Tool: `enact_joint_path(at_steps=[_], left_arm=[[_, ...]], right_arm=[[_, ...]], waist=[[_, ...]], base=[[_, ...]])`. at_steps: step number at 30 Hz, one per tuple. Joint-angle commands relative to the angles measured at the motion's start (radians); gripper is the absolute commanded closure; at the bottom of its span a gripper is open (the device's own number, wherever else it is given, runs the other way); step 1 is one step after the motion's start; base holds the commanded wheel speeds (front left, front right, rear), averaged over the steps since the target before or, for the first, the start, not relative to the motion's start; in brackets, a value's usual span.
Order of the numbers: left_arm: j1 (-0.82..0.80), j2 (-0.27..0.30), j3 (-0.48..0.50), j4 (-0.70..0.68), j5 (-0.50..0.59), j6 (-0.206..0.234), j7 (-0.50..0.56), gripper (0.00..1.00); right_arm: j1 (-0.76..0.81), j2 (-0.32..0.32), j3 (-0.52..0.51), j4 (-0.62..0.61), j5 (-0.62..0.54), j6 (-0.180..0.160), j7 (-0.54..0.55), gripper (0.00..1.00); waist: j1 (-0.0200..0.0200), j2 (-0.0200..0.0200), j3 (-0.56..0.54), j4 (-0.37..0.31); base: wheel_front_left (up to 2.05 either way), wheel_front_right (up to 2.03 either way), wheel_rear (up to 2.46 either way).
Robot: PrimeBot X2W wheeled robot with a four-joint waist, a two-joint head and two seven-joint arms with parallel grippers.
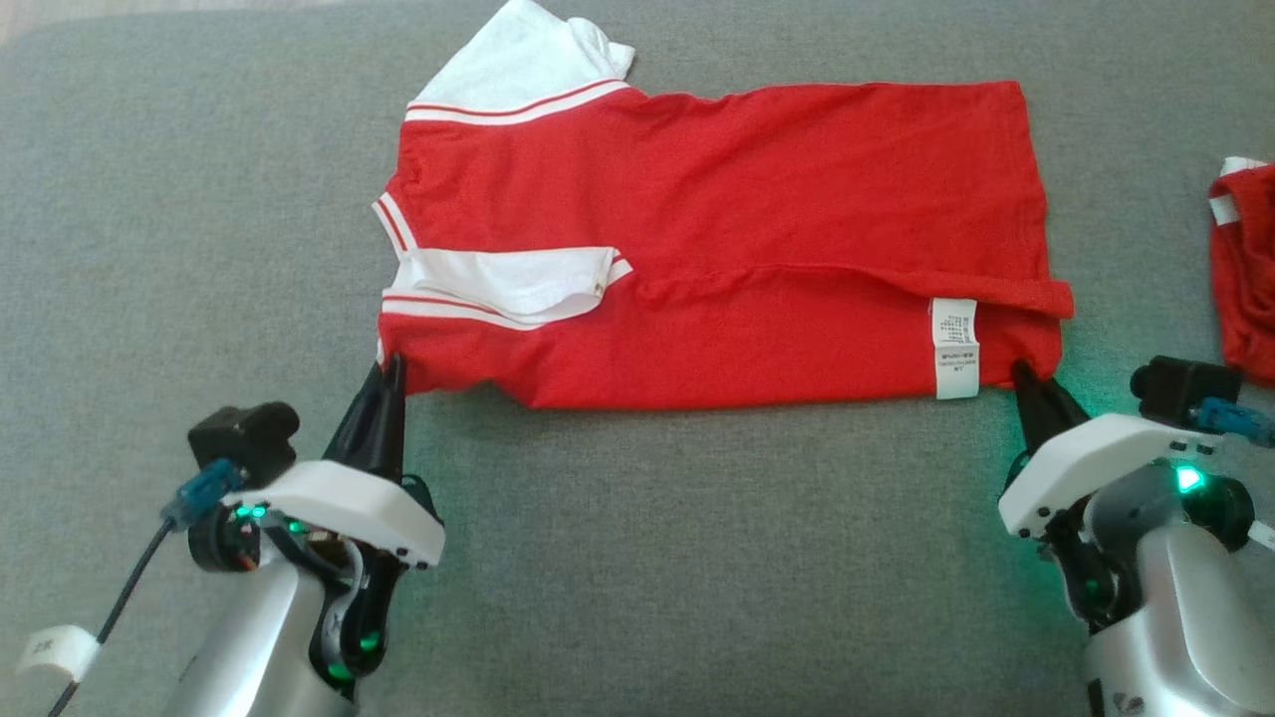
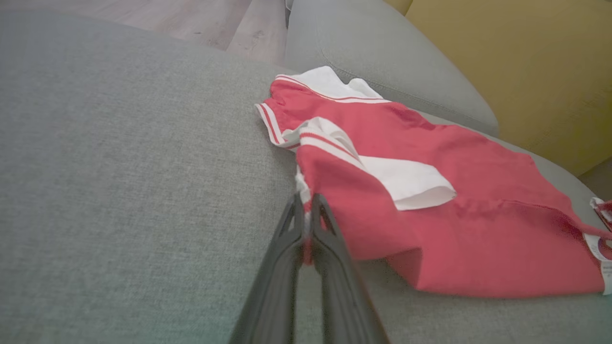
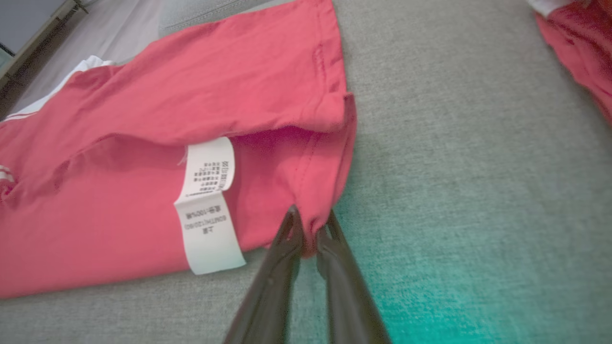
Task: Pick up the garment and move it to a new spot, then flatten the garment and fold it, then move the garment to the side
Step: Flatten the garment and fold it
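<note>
The garment (image 1: 717,249) is a red shirt with white sleeves. It lies spread flat on the grey sofa cushion (image 1: 199,199), in the upper middle of the head view, with its long axis running left to right. The collar end points to the robot's left and the hem end to its right.

- One white sleeve (image 1: 508,284) is folded inward across the red body. The other white sleeve (image 1: 518,60) projects from the far edge.
- A fold ridge runs lengthwise through the body, so that one layer overlaps the near layer.
- A white care label (image 1: 954,349) hangs at the near edge, close to the hem. In the right wrist view the label (image 3: 208,205) lies just beside the gripped corner.

The left fingers (image 1: 390,383) are at the near left corner of the garment. In the left wrist view the left fingers (image 2: 299,215) are pressed together, with red and white cloth pinched between the tips.

The right fingers (image 1: 1026,383) are at the near right corner, at the hem. In the right wrist view the right fingers (image 3: 294,224) are closed nearly together, and a small bunch of red hem sits between the tips.

A second red garment (image 1: 1245,269) lies on the cushion at the right edge of the head view, apart from the first. The left wrist view also shows a wooden floor (image 2: 191,19) beyond the cushion and a yellow surface (image 2: 526,71) behind it.
</note>
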Motion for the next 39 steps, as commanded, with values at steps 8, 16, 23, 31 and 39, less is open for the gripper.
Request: enact_joint_path(at_steps=[8,16,23,31,39], left_arm=[[-0.061,0.059,0.044,-0.148,0.019,0.001,0.001,1.00],[0.003,0.109,0.035,-0.326,0.006,0.025,0.095,1.00],[0.134,0.127,0.023,-0.361,-0.007,0.066,0.140,1.00],[0.236,0.111,0.022,-0.358,-0.032,0.095,0.130,1.00],[0.226,0.103,0.030,-0.295,-0.025,0.094,0.083,0.15]], right_arm=[[-0.081,-0.005,-0.049,-0.109,0.057,0.007,0.046,1.00],[-0.023,-0.005,-0.090,-0.259,0.078,0.007,0.194,1.00],[0.126,-0.005,-0.081,-0.350,0.122,0.007,0.188,1.00],[0.235,-0.005,-0.066,-0.374,0.160,0.007,0.143,0.84],[0.242,-0.005,-0.069,-0.327,0.154,0.007,0.065,0.00]], waist=[[-0.0001,0.0000,-0.025,0.002],[-0.0001,0.0000,-0.035,0.005],[-0.0001,0.0000,-0.028,-0.003],[-0.0001,0.0000,-0.027,-0.020],[-0.0001,0.0000,-0.023,-0.037]], base=[[0.00,0.00,0.00],[0.00,0.00,0.00],[0.00,0.00,0.00],[0.00,0.00,0.00],[0.00,0.00,0.00]])
